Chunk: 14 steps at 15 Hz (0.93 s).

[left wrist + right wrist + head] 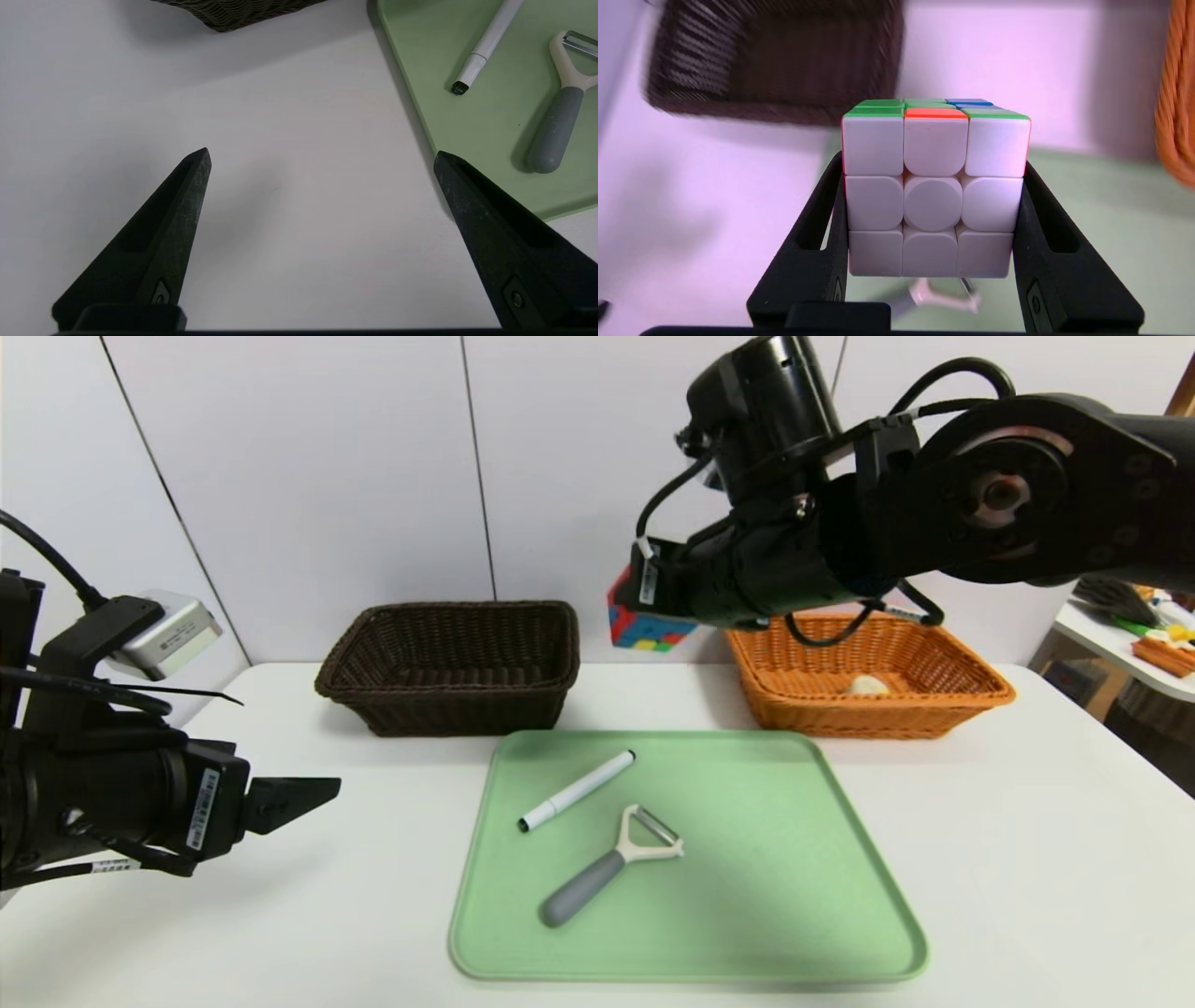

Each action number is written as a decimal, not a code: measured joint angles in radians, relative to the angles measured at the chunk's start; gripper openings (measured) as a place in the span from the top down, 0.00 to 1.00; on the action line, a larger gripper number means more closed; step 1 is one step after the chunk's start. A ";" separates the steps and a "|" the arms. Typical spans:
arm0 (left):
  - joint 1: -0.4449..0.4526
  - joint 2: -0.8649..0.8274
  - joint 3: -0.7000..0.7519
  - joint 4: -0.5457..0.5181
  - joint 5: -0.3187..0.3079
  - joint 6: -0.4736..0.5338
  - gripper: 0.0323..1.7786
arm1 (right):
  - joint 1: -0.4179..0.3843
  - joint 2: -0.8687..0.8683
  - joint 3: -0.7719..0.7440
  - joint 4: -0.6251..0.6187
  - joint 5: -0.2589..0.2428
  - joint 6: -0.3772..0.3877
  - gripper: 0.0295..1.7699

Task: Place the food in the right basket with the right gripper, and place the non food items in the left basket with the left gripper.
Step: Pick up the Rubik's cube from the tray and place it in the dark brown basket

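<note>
My right gripper (933,163) is shut on the multicoloured puzzle cube (933,196), pressing two opposite sides with the white face toward the wrist camera. In the head view the cube (644,625) hangs in the air between the dark brown left basket (448,663) and the orange-tan right basket (971,672). The cream bun (866,685) lies in the right basket. A white marker (577,791) and a grey-handled peeler (607,868) lie on the green tray (794,896). My left gripper (313,793) hovers open over bare table left of the tray, holding nothing.
The white table ends at a wall just behind both baskets. A side table (1148,635) with clutter stands at the far right. In the left wrist view the marker (486,46) and peeler (558,126) lie beyond the tray's near edge.
</note>
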 joint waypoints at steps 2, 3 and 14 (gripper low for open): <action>0.000 0.000 0.000 0.000 0.001 -0.002 0.05 | 0.001 0.015 0.000 -0.142 0.042 -0.033 0.48; 0.000 -0.001 0.000 0.000 0.003 -0.004 0.05 | 0.002 0.025 0.000 -0.191 0.066 -0.036 0.48; 0.000 -0.008 0.047 0.000 0.011 -0.005 0.05 | -0.015 0.266 0.000 -0.680 0.133 -0.038 0.48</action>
